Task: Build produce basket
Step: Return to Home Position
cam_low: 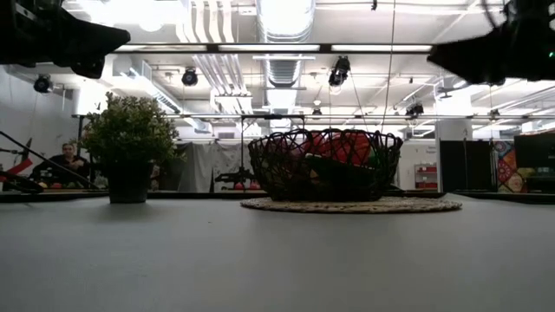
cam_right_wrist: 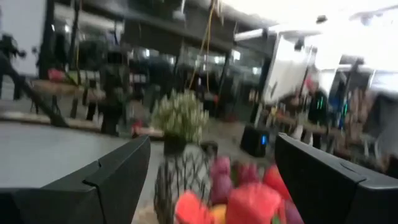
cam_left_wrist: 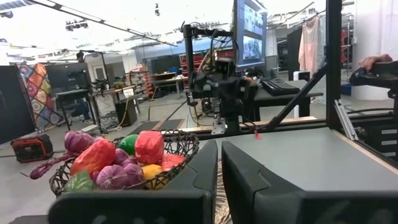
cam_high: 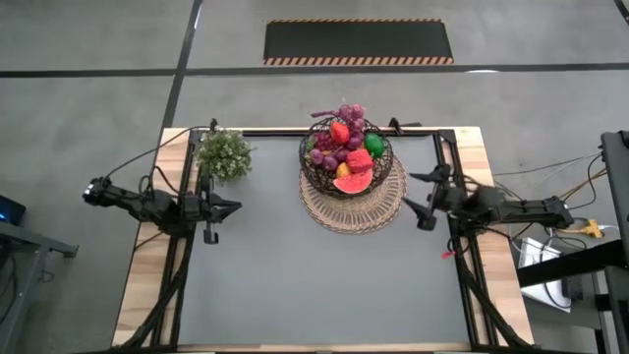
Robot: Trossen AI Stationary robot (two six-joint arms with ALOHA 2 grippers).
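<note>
Much produce (cam_high: 359, 159) heaped in basket (cam_high: 307, 169), left jaws together, right jaws spread.

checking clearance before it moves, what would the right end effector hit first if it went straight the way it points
Most likely the basket of produce: the open right end effector points at it, and its wrist view frames it dead ahead. Height is unclear, so it might pass above.

Open robotics lab or workshop: exposed ceiling ducts (cam_low: 284, 19), hanging spotlights (cam_low: 189, 77), big monitor (cam_left_wrist: 251, 31), cluttered workbenches (cam_left_wrist: 287, 92), concrete floor (cam_high: 88, 39).
</note>
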